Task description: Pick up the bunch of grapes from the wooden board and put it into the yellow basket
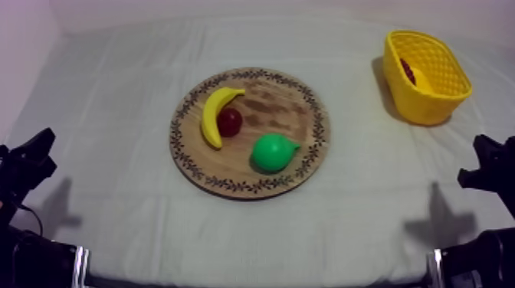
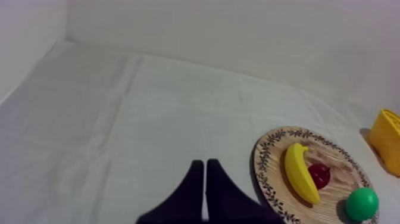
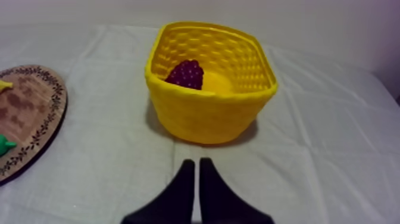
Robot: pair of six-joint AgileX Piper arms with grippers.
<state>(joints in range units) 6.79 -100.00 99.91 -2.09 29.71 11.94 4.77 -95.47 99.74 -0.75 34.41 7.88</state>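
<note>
Our right gripper has its two fingers pressed together into a narrow wedge with nothing between them, and it hangs well above the cloth, just in front of the basket. The grapes lie inside the basket, on the side of it nearest the board, so they are off the board and already in place. The basket stands upright on the cloth, well apart from the board. Our left gripper is also closed to a narrow wedge and holds nothing; it hangs above bare cloth, near the board's patterned rim. On the board the banana lies curved along the side towards our left arm. The small red fruit touches the banana's inner curve. The pear sits a little apart from both, close to the near rim. From above, we see both arms at their own sides of the table, each well clear of the board, and the basket stands at the far right of the table.
</note>
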